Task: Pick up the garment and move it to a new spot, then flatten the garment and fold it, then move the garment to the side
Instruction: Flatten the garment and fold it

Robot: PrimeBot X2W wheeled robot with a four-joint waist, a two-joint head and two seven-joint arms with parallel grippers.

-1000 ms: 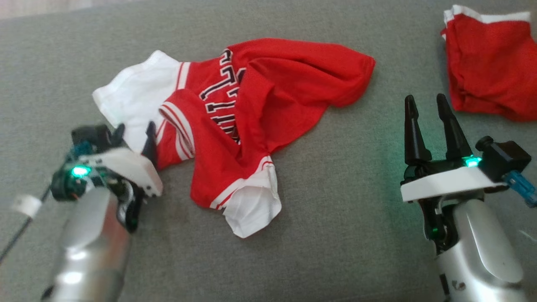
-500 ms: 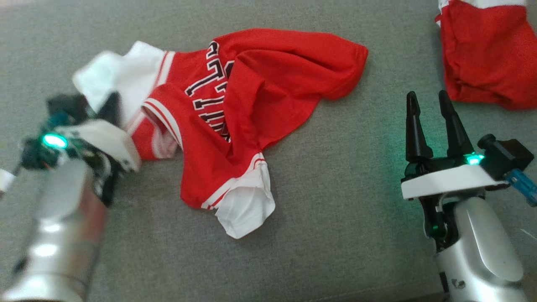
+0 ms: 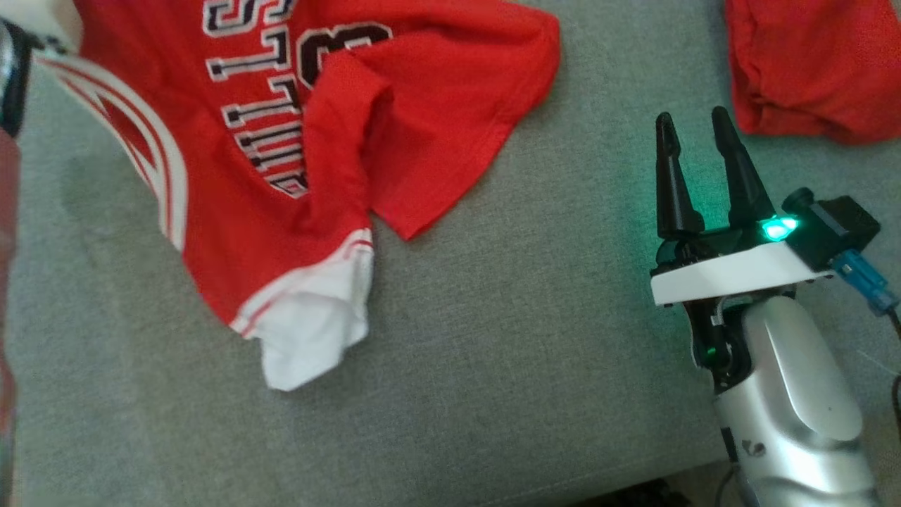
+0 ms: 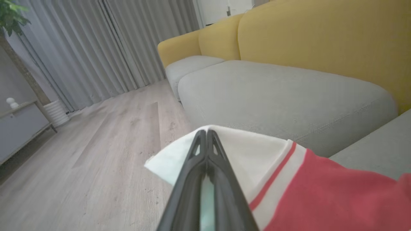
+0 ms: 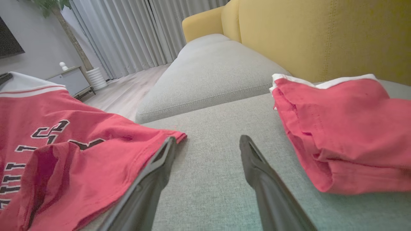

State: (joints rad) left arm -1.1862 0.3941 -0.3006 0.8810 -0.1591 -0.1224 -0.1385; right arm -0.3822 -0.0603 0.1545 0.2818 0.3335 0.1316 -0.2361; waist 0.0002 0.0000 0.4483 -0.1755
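garment [image 3: 295,162]: a red shirt with white sleeves and dark lettering, creased across the grey sofa seat [image 3: 528,338]; its upper left part is drawn toward the left edge of the head view, and one white sleeve end lies loose nearer the front of the seat
left arm pose: the fingers point outward past the seat, toward the wooden floor [image 4: 112,134] and grey curtains [image 4: 96,48], roughly level rather than downward
left gripper [image 4: 207,134]: clenched, both fingers pressed together on the white sleeve cloth just beside its red stripe
garment to left gripper: the white cloth spreads on both sides of the fingers and the red body trails off to the lower right of the left wrist view
right arm pose: the forearm rises from the lower right of the head view, fingers pointing up that view over bare seat
right gripper [image 3: 693,130]: released, fingers apart with nothing between them
garment to right gripper: the red hem corner lies just beside one finger in the right wrist view
folded red clothes [image 3: 809,63]: beyond the right gripper, near the yellow backrest [image 5: 321,38]
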